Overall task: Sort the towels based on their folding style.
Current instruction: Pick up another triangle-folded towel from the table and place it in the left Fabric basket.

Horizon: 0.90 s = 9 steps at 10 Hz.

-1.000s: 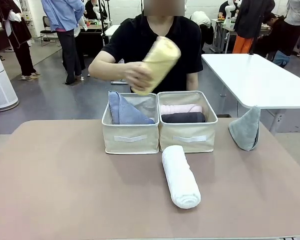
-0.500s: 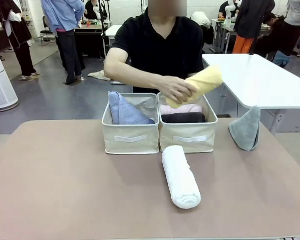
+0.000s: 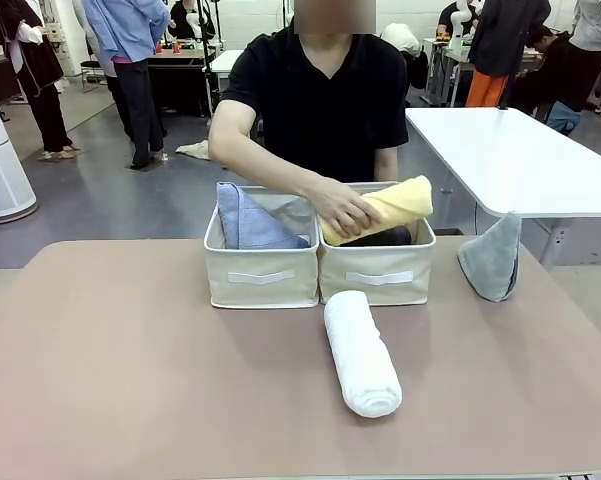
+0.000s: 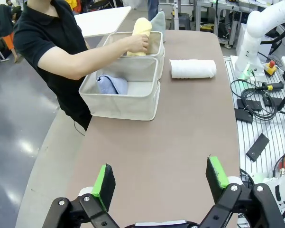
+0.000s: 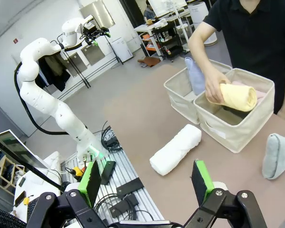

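Currently our left gripper (image 4: pixel 160 175) and right gripper (image 5: pixel 146 176) gape wide, empty. Reaching now, we may strike the person's hand (image 3: pixel 342 208) placing the yellow towel (image 3: pixel 390 203).

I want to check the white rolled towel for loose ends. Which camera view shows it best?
The front view: the white rolled towel lies near the camera on the table, whole length and near end visible. The left wrist view shows it small, far off. The right wrist view shows it whole too, but slantwise.
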Available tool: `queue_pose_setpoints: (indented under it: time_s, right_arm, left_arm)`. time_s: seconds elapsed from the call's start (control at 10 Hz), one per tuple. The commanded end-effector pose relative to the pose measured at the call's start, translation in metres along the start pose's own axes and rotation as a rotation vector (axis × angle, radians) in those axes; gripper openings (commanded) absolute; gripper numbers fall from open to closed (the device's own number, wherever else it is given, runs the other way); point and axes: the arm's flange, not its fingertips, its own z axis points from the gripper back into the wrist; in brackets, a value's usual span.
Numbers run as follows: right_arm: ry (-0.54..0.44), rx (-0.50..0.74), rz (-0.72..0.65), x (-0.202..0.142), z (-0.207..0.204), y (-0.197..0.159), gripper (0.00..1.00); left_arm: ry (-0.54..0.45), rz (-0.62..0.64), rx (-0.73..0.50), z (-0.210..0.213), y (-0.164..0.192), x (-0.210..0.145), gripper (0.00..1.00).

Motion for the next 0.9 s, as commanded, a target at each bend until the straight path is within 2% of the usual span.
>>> queue_pose_setpoints:
  time_s: [0.0, 0.2, 0.4, 0.6, 0.8]
  right_arm:
    - [0.010, -0.115, -0.057, 0.020, -0.003, 0.005, 1.00]
    - [0.090, -0.276, -0.188, 0.081, -0.017, -0.012, 1.00]
    - [0.180, -0.384, -0.312, 0.116, -0.057, -0.035, 1.00]
    - [0.357, -0.522, -0.375, 0.136, -0.107, -0.054, 1.00]
    - [0.427, -0.627, -0.422, 0.128, -0.146, -0.077, 1.00]
  left_arm:
    - [-0.002, -0.007, -0.008, 0.003, 0.000, 0.002, 1.00]
    - [-0.002, -0.007, -0.008, 0.003, 0.000, 0.002, 1.00]
    - [-0.002, -0.007, -0.008, 0.003, 0.000, 0.002, 1.00]
    - [-0.002, -0.007, -0.008, 0.003, 0.000, 0.002, 1.00]
    - [-0.002, -0.007, -0.008, 0.003, 0.000, 0.002, 1.00]
